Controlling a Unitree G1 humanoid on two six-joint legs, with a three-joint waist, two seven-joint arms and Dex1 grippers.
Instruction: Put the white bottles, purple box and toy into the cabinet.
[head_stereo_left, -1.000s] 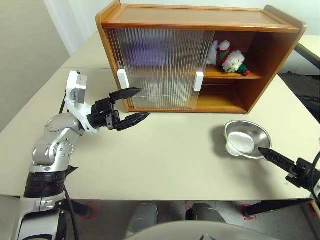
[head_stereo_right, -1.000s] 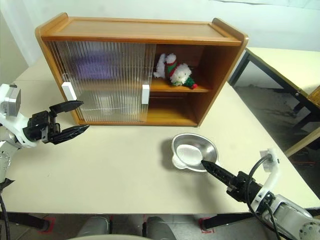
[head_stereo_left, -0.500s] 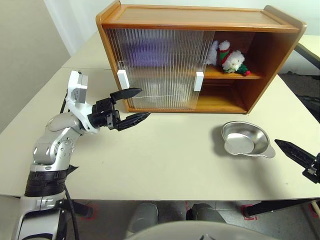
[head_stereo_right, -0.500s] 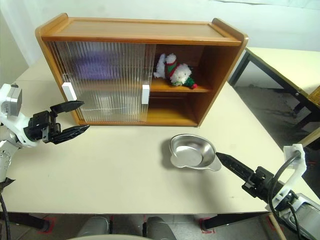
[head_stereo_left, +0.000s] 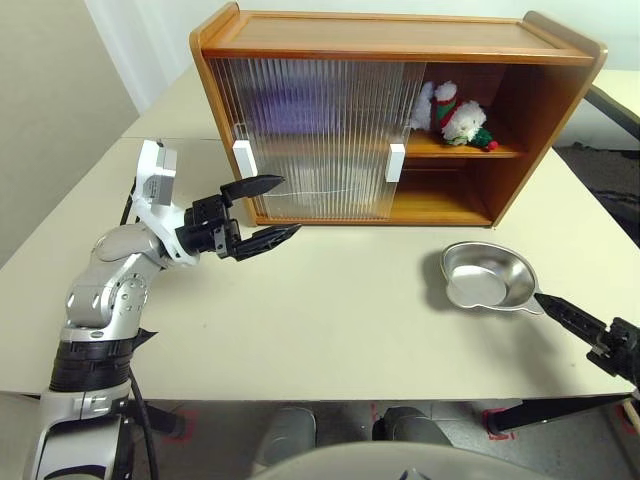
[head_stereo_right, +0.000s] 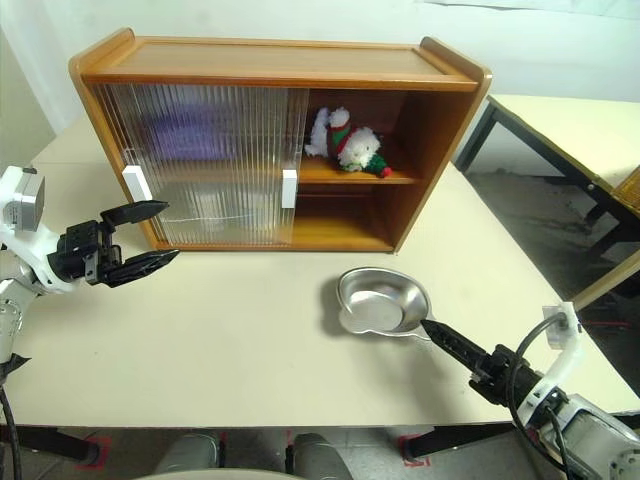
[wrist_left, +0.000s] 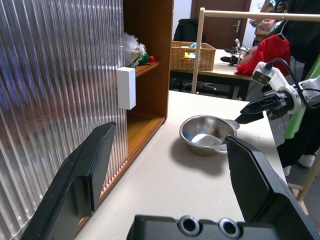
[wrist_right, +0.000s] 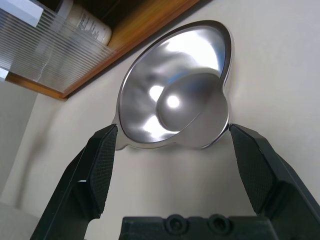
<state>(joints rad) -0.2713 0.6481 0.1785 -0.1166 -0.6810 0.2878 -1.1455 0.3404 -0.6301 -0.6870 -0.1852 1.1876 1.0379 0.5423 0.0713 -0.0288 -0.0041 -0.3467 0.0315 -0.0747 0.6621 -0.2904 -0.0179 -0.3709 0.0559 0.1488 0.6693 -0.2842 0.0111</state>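
Toy (head_stereo_left: 456, 113) lying on the upper shelf in the open right half of the cabinet (head_stereo_left: 400, 35), beside the edge of the sliding door (head_stereo_left: 320, 135). Purple box (head_stereo_left: 300, 105) seen as a blur behind the ribbed door, upper left. One white bottle (wrist_right: 87, 22) visible in the right wrist view on the lower shelf, partly behind the door. Empty silver dish (head_stereo_left: 485, 278) on the table (head_stereo_left: 330, 330), in front of the cabinet's right end. Left gripper (head_stereo_left: 262, 212) released, fingers spread wide, hanging above the table near the cabinet's lower left corner and left door handle (head_stereo_left: 243, 157). Right gripper (wrist_right: 167, 145) likewise released, fingers apart, tips just beside the dish's near rim; contact impossible to tell.
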